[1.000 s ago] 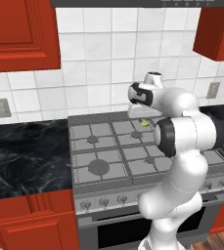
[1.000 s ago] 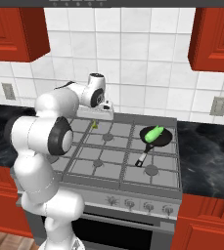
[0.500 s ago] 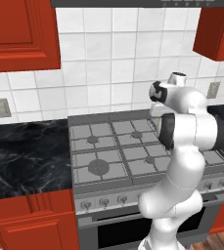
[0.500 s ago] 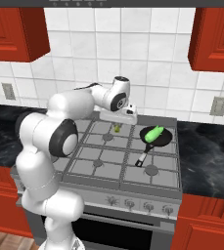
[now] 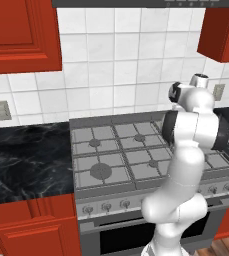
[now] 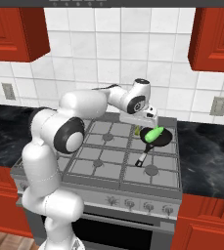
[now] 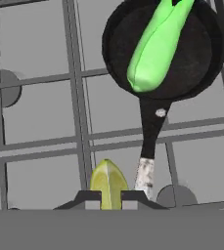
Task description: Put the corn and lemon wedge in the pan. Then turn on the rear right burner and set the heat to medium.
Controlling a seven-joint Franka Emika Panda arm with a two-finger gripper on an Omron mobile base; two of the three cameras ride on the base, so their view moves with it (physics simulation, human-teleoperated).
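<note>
Gripper (image 7: 109, 196) clamped on tiny yellow lemon wedge (image 7: 108, 183); bright green corn (image 7: 156, 46) lay in round black pan (image 7: 196, 58). No readable writing.

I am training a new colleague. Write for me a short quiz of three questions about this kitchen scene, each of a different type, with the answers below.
1. True or false: the corn lies in the pan.
2. What does the gripper hold between its fingers?
A. the lemon wedge
B. the pan's handle
C. nothing
3. Fill in: seen from the hand view, the pan's handle ends in a ____ tip.

Key:
1. True. The green cob rests inside the black pan.
2. A. The yellow wedge is pinched between the two dark fingers, above the stove grate.
3. Pale.
</note>
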